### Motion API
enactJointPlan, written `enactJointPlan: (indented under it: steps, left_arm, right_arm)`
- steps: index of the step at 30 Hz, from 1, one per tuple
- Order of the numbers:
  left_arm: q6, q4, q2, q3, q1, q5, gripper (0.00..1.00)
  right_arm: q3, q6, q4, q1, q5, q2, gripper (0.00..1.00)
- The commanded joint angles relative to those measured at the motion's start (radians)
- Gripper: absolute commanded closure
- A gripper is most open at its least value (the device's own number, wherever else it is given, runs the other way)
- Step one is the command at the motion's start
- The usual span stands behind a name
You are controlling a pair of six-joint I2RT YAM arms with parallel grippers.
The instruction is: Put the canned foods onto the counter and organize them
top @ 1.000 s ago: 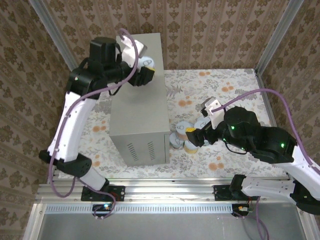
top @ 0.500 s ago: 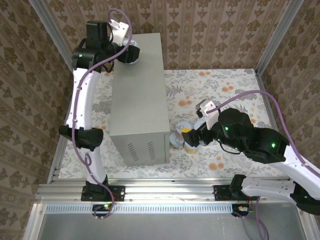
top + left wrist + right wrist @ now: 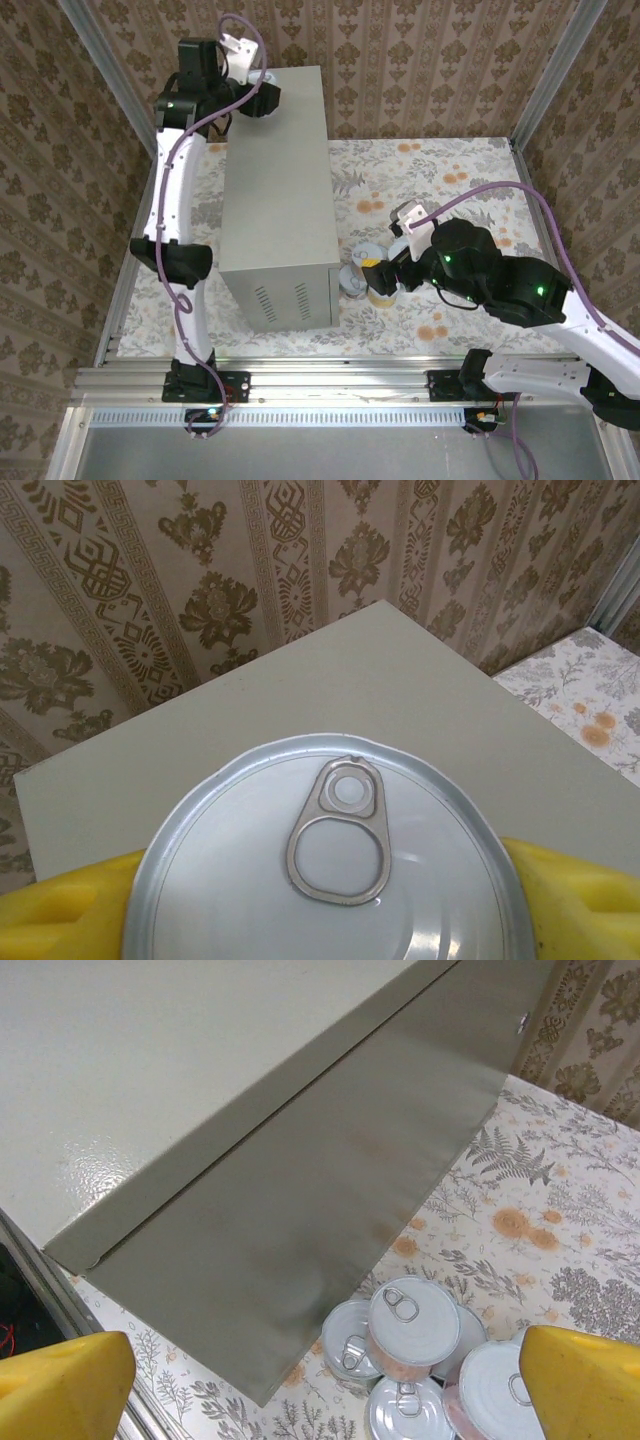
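**Top external view.** The tall grey-beige metal box worktop [image 3: 285, 170] is standing upright on the floral-patterned floor [image 3: 450, 190], with the long side of its flat top running from near to far. The left hand [image 3: 262, 97] is hanging over the far left corner of that top. The right hand [image 3: 378, 272] is hovering high over a cluster of small white-lidded cans [image 3: 358, 283]. These cans are resting on the floor just beside the worktop's near right corner. The opening of either hand cannot be judged from here.

**Left wrist view.** The left hand [image 3: 320, 915] is gripping a short cylindrical can with a white pull-tab lid [image 3: 325, 870]. Its yellow fingers [image 3: 60, 920] are pressing the rim from both sides. The can is standing upright with its lid facing the camera and its axis vertical. The rivet end of its tab is pointing toward the worktop's [image 3: 380, 680] far corner. Whether the can's base is touching the top cannot be told.

**Right wrist view.** The right hand [image 3: 325, 1390] is spreading wide and holding nothing, with its yellow fingers [image 3: 585, 1380] at opposite edges of the view. Below it, the cluster of small white-lidded cans [image 3: 415, 1320] is sitting lids-up against the worktop's [image 3: 150, 1080] side wall. One pink-labelled can is appearing to ride on top of its neighbours.
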Motion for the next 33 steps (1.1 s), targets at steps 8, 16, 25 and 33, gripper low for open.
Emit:
enactJointPlan:
  steps: [8, 16, 25, 33]
  left_arm:
    - [-0.018, 0.079, 0.002, 0.047, 0.026, 0.066, 0.11]
    - [-0.035, 0.066, -0.064, 0.037, 0.039, 0.086, 0.0]
    - [-0.058, 0.005, -0.331, -0.252, 0.04, 0.037, 0.0]
    - [-0.071, -0.06, -0.626, -0.572, -0.046, 0.034, 0.0]
  right_arm:
    - [-0.021, 0.056, 0.022, 0.008, 0.005, -0.012, 0.0]
    - [-0.063, 0.104, 0.032, 0.008, 0.038, -0.014, 0.0]
    - [-0.11, 0.186, 0.011, 0.007, 0.106, 0.025, 0.0]
    - [-0.174, 0.31, -0.039, -0.03, 0.217, 0.049, 0.0]
